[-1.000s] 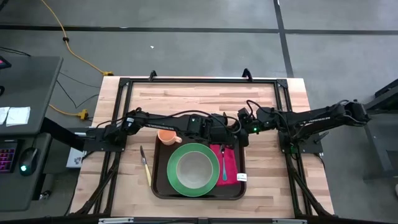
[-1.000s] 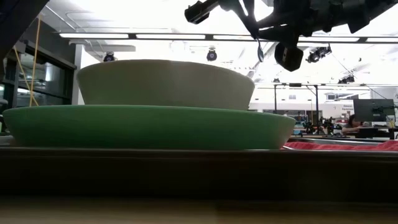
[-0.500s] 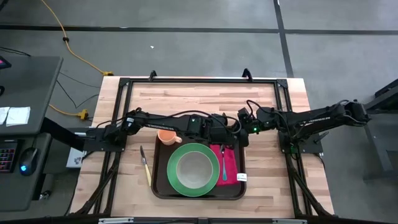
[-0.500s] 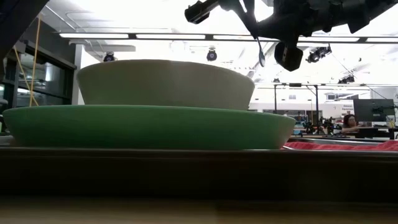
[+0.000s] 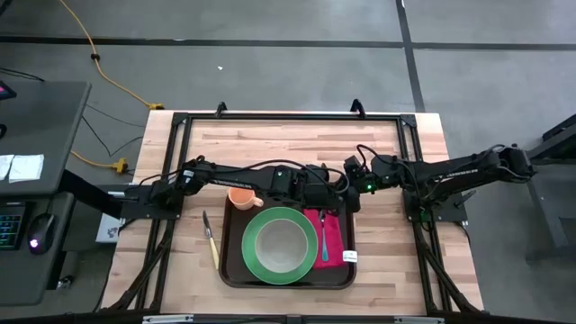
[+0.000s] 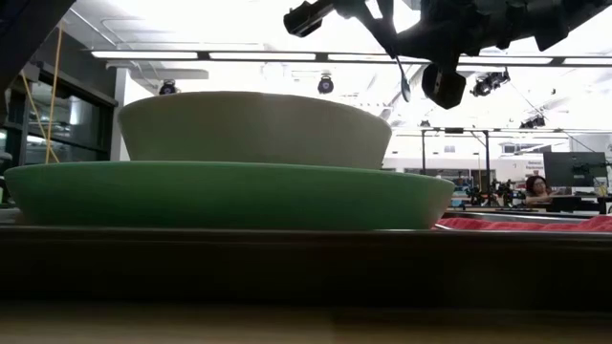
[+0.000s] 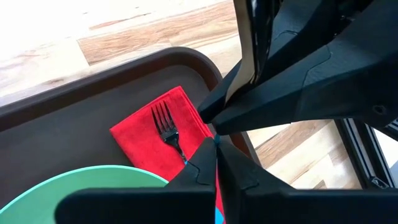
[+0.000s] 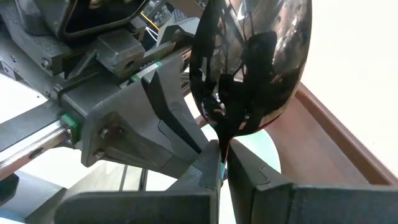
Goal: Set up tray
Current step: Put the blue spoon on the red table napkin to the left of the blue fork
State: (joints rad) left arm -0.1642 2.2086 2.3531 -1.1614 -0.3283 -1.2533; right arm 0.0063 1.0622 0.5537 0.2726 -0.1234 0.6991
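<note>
Claws meet over the far edge of the tray [image 5: 236,273], which sits on the wooden worktop [image 5: 387,144] well beneath them. The right claw [image 8: 225,163] is clamped on the neck of a shiny spoon [image 8: 252,59], bowl pointing away from the wrist — the left claw [image 7: 217,149] is just starting to open right against it, though I can't tell whether it has hold of anything. Below them on the tray lie a red napkin [image 7: 146,140] with a fork [image 7: 166,127] on it and, beside that, a green plate [image 5: 280,245] carrying a pale bowl [image 6: 253,129]. An orange cup [image 5: 241,197] stands under the left arm, and a knife [image 5: 210,238] lies on the worktop off to that side.
</note>
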